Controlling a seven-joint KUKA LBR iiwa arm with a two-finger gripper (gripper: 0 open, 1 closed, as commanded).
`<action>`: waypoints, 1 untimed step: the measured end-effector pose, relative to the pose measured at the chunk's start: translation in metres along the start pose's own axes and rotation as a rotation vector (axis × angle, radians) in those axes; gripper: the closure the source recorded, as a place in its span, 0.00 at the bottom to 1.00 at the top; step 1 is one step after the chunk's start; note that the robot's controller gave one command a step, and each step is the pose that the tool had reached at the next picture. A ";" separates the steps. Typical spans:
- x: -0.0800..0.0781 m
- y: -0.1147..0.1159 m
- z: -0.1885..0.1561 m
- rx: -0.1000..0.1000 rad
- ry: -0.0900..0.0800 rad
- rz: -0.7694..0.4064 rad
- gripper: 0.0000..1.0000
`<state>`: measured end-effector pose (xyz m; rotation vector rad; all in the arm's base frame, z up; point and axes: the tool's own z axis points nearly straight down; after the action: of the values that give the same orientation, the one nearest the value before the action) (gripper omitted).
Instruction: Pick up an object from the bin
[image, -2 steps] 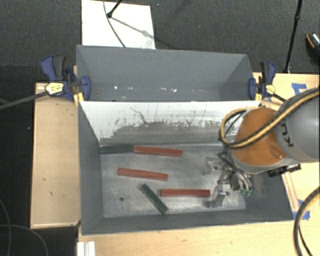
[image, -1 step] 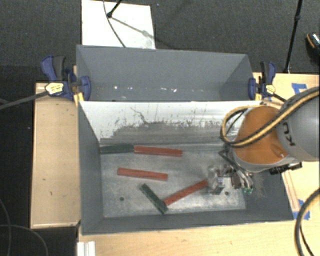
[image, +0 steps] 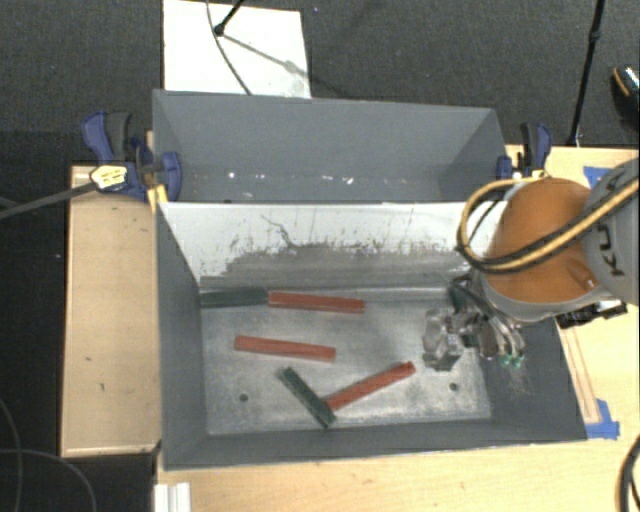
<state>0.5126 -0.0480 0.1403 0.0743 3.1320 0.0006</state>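
Observation:
My gripper (image: 441, 352) hangs low over the right part of the bin floor, just right of a slanted red-brown bar (image: 370, 386). Nothing shows between its fingers. The lower left end of that red-brown bar touches a short dark green bar (image: 306, 396). Another red-brown bar (image: 285, 348) lies flat in the middle left of the floor.
Along the back wall lie a long red-brown bar (image: 315, 302) and, at its left end, a dark green bar (image: 232, 297). The arm with its orange cover and looped cables hangs over the bin's right side.

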 end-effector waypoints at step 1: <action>0.002 -0.001 0.004 0.000 0.007 -0.003 0.00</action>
<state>0.5109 -0.0485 0.1365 0.0700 3.1388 0.0000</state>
